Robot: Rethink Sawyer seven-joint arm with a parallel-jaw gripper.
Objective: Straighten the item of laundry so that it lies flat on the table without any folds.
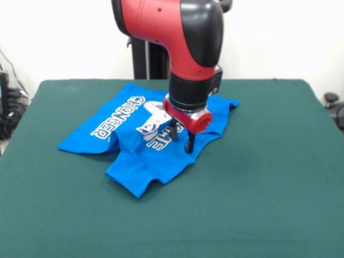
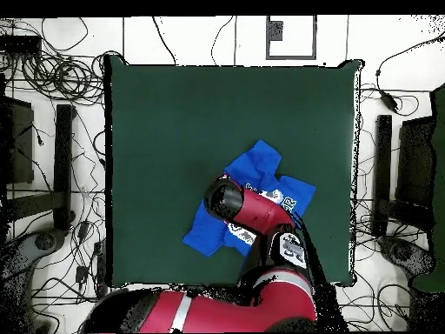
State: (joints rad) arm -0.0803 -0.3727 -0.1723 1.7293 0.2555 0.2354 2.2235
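Blue T-shirt (image 1: 134,156) lay rumpled on green table (image 1: 258,188) — gripper (image 1: 181,141) pointed straight down, fingers wide apart (tips at cloth, nothing held).

One blue T-shirt (image 1: 134,161), one green table (image 1: 258,188), one end effector (image 1: 182,141).

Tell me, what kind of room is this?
Probably a robotics lab: a red robot arm works over a blue T-shirt on a green table, with cables strewn across the floor.
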